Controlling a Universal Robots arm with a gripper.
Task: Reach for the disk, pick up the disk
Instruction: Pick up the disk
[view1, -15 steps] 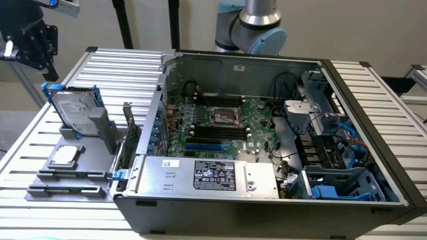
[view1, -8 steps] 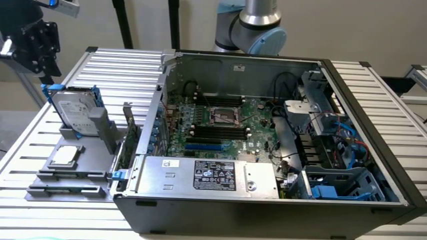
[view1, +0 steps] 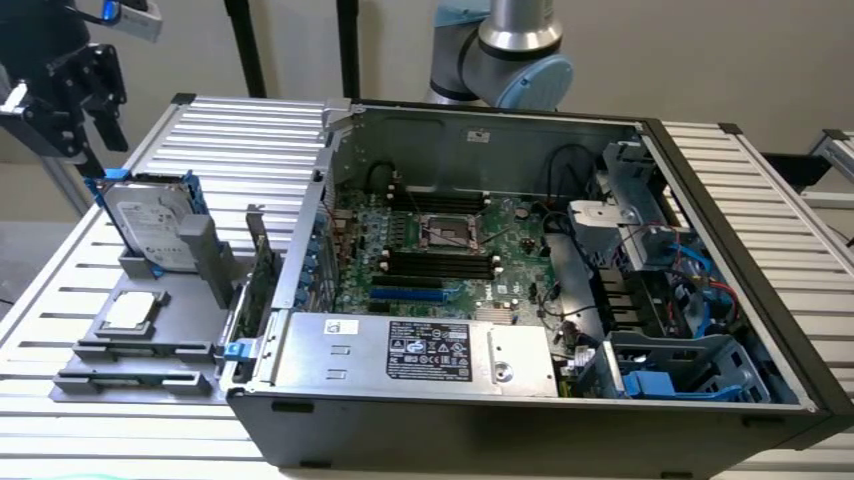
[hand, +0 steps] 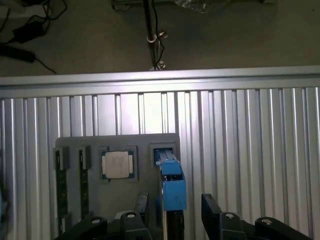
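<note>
The grey fixture carries one disk, standing on edge in its slot, and one square chip lying flat in a recess. The gripper hangs just above the disk's top edge, its two fingers spread apart, holding nothing. One open computer case sits beside the fixture on the slatted metal table. Cables trail on the floor.

arm: one, Universal Robots type; grey-and-silver joint housing standing upright in the exterior view.
gripper: black, two-fingered, mounted below the wrist, pointing straight down, hanging free in the air.
fingers: black, parallel and level with each other, spread wide, with a clear gap running between the inner faces.
</note>
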